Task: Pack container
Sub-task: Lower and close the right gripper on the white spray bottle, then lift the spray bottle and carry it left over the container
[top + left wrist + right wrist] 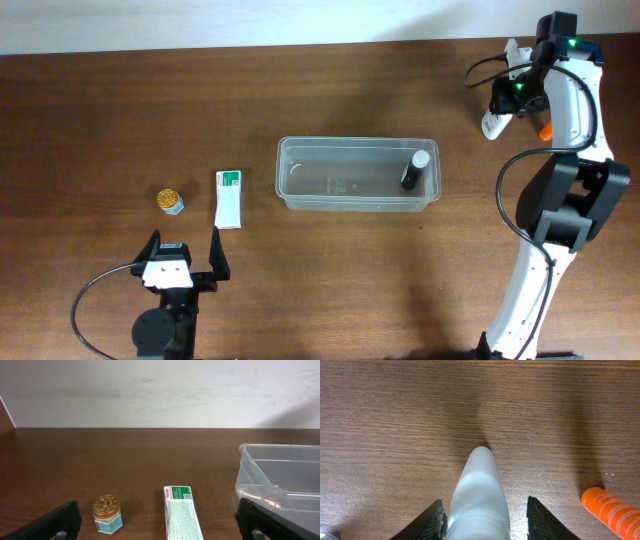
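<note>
The clear plastic container (290, 190) stands mid-table, and a small dark bottle with a white top (414, 168) stands at its right end. The container's left end shows in the left wrist view (260, 472). My right gripper (507, 98) is at the far right and open around a white tube (491, 125). In the right wrist view the tube (479, 485) lies between the fingers (485, 522); the left finger touches it and a gap remains at the right finger. My left gripper (185, 262) is open and empty near the front edge.
A gold-lidded jar (170, 201) and a green-and-white box (229, 198) lie left of the container, just ahead of the left gripper (160, 527). They show in the left wrist view as jar (107, 514) and box (181, 515). An orange object (545, 130) (612, 512) lies right of the white tube.
</note>
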Available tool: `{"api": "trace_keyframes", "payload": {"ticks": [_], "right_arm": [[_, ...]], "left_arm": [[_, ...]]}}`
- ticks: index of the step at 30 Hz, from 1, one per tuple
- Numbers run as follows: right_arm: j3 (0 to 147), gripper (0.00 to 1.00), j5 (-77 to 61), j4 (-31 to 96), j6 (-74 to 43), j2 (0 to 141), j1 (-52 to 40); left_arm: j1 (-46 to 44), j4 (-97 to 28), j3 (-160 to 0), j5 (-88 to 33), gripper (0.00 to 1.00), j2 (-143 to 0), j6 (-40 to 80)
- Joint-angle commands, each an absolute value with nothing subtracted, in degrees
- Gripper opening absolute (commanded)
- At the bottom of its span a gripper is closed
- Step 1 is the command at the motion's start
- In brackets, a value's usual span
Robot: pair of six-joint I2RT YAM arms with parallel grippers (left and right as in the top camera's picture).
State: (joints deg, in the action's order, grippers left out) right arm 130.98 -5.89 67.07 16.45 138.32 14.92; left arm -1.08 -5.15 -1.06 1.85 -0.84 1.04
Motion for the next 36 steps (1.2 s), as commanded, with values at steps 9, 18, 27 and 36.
{"api": "trace_keyframes", "payload": {"ticks": [9,18,27,36], "right_arm": [[132.3,0.32,-5.9,67.7,14.5,139.2,15.0],[132.4,0.28,-10.1,68.3,13.0,138.7,15.0],[132.4,0.2,-10.4,68.8,12.5,135.5,15.0],[132.4,0.2,-11.9,70.4,11.0,130.5,14.7]], "left_arm": [[-0.7,-5.2,-0.8,1.0,0.99,-0.3,0.4],[-0.7,-5.2,-0.8,1.0,0.99,-0.3,0.4],[-0.7,-5.2,-0.8,1.0,0.99,-0.3,0.4],[-0.7,-5.2,-0.8,1.0,0.99,-0.3,0.4]]}}
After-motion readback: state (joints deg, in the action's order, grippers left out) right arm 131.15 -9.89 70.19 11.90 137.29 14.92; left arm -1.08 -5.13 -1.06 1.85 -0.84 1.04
